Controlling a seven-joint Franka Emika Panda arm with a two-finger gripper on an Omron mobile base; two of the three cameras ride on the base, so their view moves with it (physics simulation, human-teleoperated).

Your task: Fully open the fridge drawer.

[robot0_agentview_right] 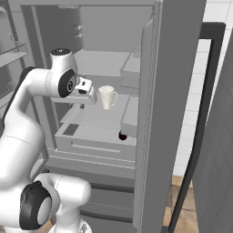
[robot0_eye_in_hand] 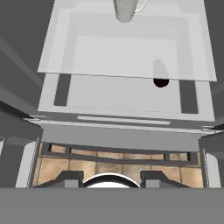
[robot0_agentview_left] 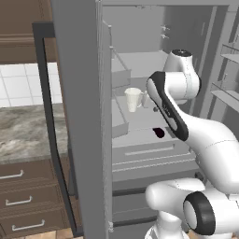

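Note:
The fridge drawer (robot0_agentview_left: 145, 151) (robot0_agentview_right: 91, 146) is a wide, shallow light-grey box below the glass shelf, with a pale handle strip (robot0_eye_in_hand: 123, 120) on its front. It stands a little way out past the shelf edge, and a small dark object (robot0_eye_in_hand: 160, 82) lies at its right side. My gripper (robot0_agentview_right: 78, 106) (robot0_eye_in_hand: 109, 179) hangs above and in front of the drawer, level with the shelf, pointing down. Its fingertips (robot0_eye_in_hand: 65, 179) stand wide apart with nothing between them, clear of the handle strip.
A white mug (robot0_agentview_left: 134, 99) (robot0_agentview_right: 107, 97) stands on the shelf farther back, well beyond my hand. Open fridge doors (robot0_agentview_left: 79, 116) (robot0_agentview_right: 175, 91) flank the opening. A darker freezer panel (robot0_agentview_left: 133, 205) lies below. Brown cabinet drawers (robot0_agentview_left: 21, 200) and a marble counter (robot0_agentview_left: 28, 133) are to the left.

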